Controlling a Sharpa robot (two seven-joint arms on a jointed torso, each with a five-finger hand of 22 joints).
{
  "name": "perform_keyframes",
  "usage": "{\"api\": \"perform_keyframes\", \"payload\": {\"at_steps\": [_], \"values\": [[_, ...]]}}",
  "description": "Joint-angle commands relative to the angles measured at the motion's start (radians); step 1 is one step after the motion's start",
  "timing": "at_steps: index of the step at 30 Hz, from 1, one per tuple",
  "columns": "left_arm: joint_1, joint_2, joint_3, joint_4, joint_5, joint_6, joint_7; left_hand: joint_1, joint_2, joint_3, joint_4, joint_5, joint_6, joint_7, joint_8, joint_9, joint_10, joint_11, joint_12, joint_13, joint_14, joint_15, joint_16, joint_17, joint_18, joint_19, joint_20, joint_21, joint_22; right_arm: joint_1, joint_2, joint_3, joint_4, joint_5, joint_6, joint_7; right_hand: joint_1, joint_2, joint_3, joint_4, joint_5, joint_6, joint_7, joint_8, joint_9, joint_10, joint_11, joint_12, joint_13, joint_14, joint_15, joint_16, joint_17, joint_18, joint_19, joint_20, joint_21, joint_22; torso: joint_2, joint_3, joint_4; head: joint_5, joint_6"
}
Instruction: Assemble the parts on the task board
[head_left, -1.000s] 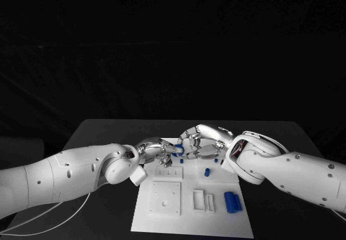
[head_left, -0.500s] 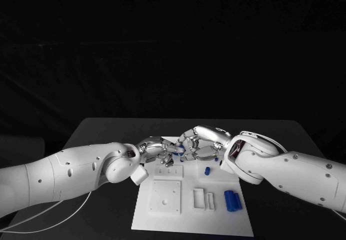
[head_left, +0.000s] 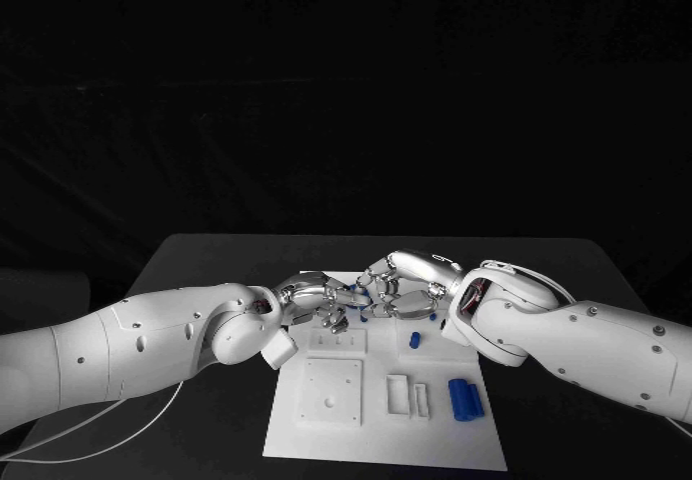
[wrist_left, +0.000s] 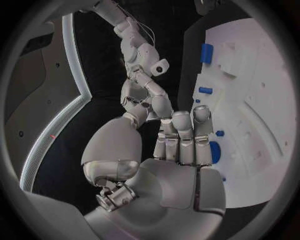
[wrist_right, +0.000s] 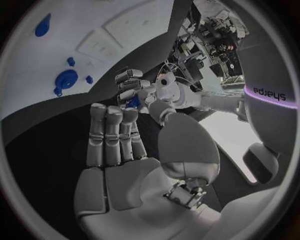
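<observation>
Our board (head_left: 378, 430) sits centre-bottom with blue parts (head_left: 463, 402) in its right side. Both hands meet just above its top edge: left hand (head_left: 315, 300) and right hand (head_left: 404, 285) curled round a small blue part (head_left: 355, 293) between them; the left's gripping it.

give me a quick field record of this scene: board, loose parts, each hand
board: white task board lying in the middle of the black table
loose parts: long blue part lying on the board's right side; small blue part beyond it
left hand: left hand over the board's far edge, fingers meeting those of the other hand
right hand: right hand opposite it, over the same edge
held item: small blue piece between the fingertips of the two hands; the left hand grips it
</observation>
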Motion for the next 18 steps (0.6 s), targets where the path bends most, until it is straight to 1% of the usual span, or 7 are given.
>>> {"api": "perform_keyframes", "payload": {"at_steps": [1,9,13,16,18], "values": [[0.001,0.000,0.001,-0.002,-0.001,0.012,0.007,-0.001,0.009,0.032,-0.037,0.003,0.008,-0.001,0.002,0.002,-0.055,-0.008,-0.003,0.001,0.001,-0.007,0.001,0.000,-0.015,-0.007,-0.125,-0.005,0.011,-0.001,-0.002,-0.001,0.000,-0.007,0.019,0.011,-0.003,0.006,0.022,0.005,-0.012,0.033,0.022,0.008,0.005,0.002,-0.006,0.007,0.002,-0.005,-0.004,0.008,0.010,0.017,0.000,-0.007,0.008,0.018,0.000,-0.0002,-0.0001,0.000,-0.001],[0.001,-0.001,0.001,-0.001,-0.001,0.011,0.004,-0.001,0.009,0.031,-0.038,0.003,0.008,-0.001,0.002,0.003,-0.055,-0.008,-0.003,0.001,0.001,-0.007,0.001,0.000,-0.015,-0.007,-0.125,-0.005,0.011,-0.001,-0.001,-0.001,0.003,-0.007,0.006,0.007,-0.006,0.002,0.042,0.004,-0.027,0.042,0.018,0.013,0.012,0.004,-0.009,0.009,0.004,-0.005,-0.005,0.014,0.008,0.017,0.001,-0.008,0.017,0.017,0.000,0.0000,0.0001,0.000,-0.001],[0.001,-0.001,0.001,0.004,0.004,0.005,0.002,-0.004,0.007,0.029,-0.037,0.003,0.007,0.000,0.002,0.003,-0.056,-0.008,-0.002,0.001,0.001,-0.006,0.001,0.000,-0.016,-0.007,-0.125,-0.005,0.011,-0.001,0.001,-0.001,0.007,-0.015,-0.014,-0.006,-0.010,-0.001,0.049,0.002,-0.028,0.057,0.012,0.021,0.020,0.008,-0.015,0.011,0.005,-0.002,-0.006,0.020,0.006,0.017,0.003,-0.010,0.024,0.017,0.000,-0.0003,0.0000,-0.001,-0.001],[0.001,0.000,0.001,0.007,0.013,-0.005,-0.002,-0.016,0.002,0.024,-0.030,0.003,-0.025,0.007,-0.018,-0.004,-0.060,-0.002,-0.002,0.002,-0.001,-0.002,0.002,0.000,-0.016,-0.006,-0.125,-0.005,0.011,-0.001,0.001,-0.001,0.009,-0.029,-0.038,-0.018,-0.011,-0.005,0.051,-0.002,-0.022,0.071,0.006,0.029,0.027,0.016,-0.021,0.017,0.008,0.004,-0.010,0.028,0.007,0.017,0.010,-0.014,0.033,0.018,0.000,-0.0006,0.0003,-0.002,-0.001],[0.001,0.000,0.001,0.008,0.022,-0.008,-0.002,-0.029,-0.011,0.018,-0.022,0.003,-0.049,0.013,-0.033,-0.013,-0.062,0.003,-0.001,0.003,-0.001,0.003,0.003,0.000,-0.017,-0.006,-0.125,-0.006,0.011,-0.001,0.001,-0.001,0.009,-0.037,-0.052,-0.024,-0.012,-0.006,0.054,-0.004,-0.020,0.082,0.001,0.034,0.032,0.025,-0.026,0.021,0.010,0.011,-0.013,0.035,0.007,0.017,0.017,-0.017,0.041,0.018,0.000,-0.0007,0.0006,-0.003,-0.001]]}}
